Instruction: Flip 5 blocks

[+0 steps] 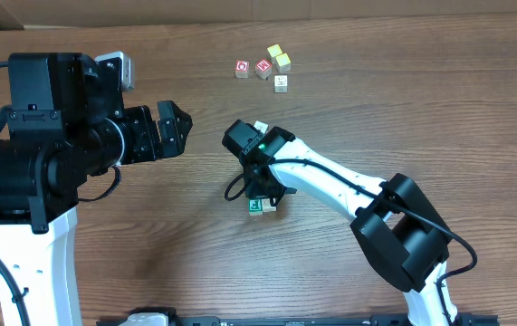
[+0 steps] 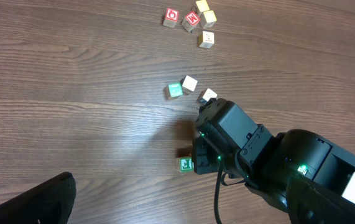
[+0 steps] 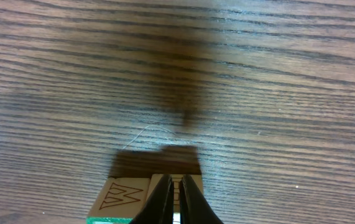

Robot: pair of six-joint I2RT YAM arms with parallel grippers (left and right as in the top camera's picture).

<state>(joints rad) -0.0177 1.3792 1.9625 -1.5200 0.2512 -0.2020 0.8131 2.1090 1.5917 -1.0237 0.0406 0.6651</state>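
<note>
Right wrist: closed right pincer [image 3: 176, 184] against pale wooden letter cube [image 3: 124, 196]; an off-centre push could skid it unflipped.

Two red-printed cubes [image 2: 171, 17] [image 2: 191, 20], two green-faced blocks [image 2: 175, 91] [image 2: 186, 164], six pale or yellowish blocks [image 2: 202, 6] [image 2: 209, 17] [image 2: 206, 38] [image 2: 190, 83] [image 2: 209, 95], ten small cubes in all, two robot arms [image 1: 59, 154] [image 1: 330, 186], two grippers [image 1: 184, 129] [image 1: 260, 201], one wood-grain surface [image 1: 421, 109].

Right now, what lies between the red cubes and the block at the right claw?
A green-faced block and a pale block beside it. The left wrist view shows them; overhead, the right arm hides most.
</note>
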